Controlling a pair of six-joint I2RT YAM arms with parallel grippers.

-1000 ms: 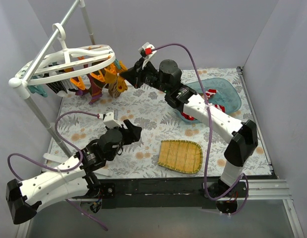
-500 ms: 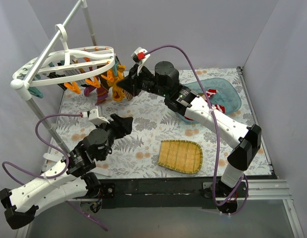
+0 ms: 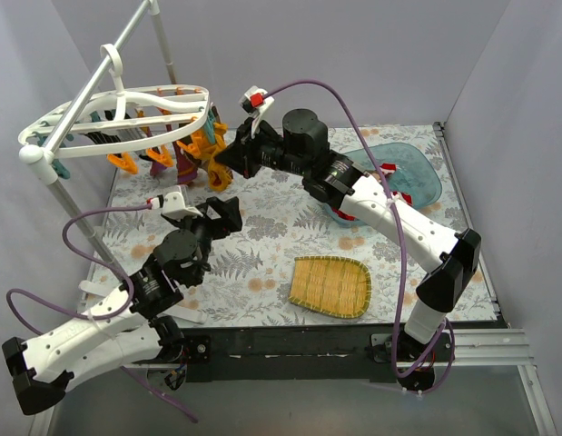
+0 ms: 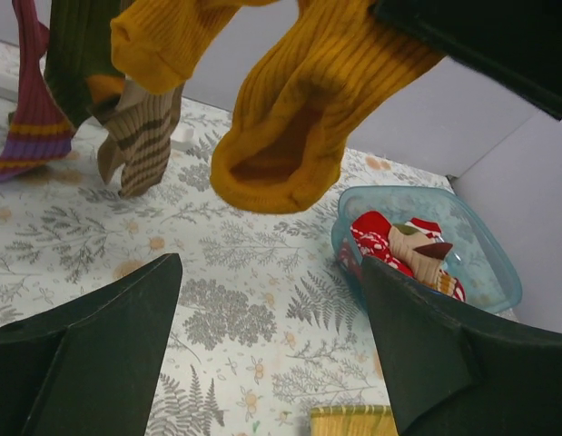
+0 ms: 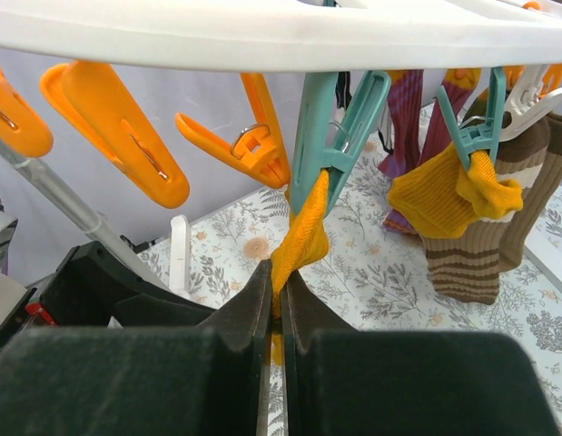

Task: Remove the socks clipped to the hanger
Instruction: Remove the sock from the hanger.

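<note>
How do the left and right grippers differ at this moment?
The right gripper is shut on an orange sock under its teal clip; the left gripper is open and holds nothing. The right is up at the hanger; the left sits lower, beneath it. Only the right faces the hanger.

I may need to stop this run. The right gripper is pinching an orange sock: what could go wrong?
1. The right gripper grips only a thin fold of the orange sock, which the teal clip clamps; a pull could slip off.
2. The pull may swing the hanger, hanging by its hook.
3. The left gripper is open below; a freed sock may drop on the table.
</note>
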